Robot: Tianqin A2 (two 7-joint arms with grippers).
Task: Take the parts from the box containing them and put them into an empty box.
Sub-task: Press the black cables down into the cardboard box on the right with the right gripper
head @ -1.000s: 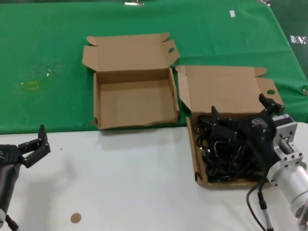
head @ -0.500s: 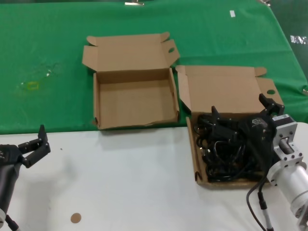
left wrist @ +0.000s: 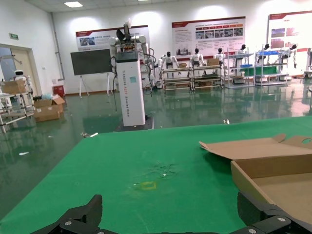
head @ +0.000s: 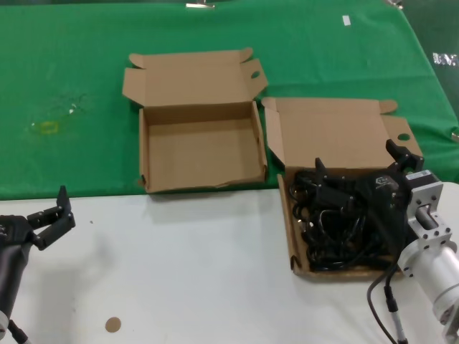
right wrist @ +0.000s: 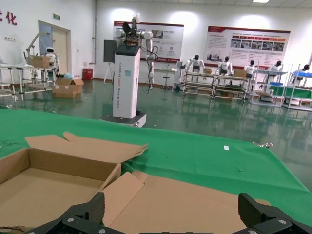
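Observation:
The parts, black power cords, lie tangled in the box containing them at the right. Its lid is folded back; the same lid shows at the bottom of the right wrist view. My right gripper hangs open just above the cords near the box's back wall, nothing between its fingers. The empty box, with a ragged front rim, stands to its left on the green cloth, and its corner shows in the left wrist view. My left gripper waits open over the white table at the near left.
A green cloth covers the far half of the table, with a yellowish mark on it. The near half is white table. A small brown disc lies near the front edge.

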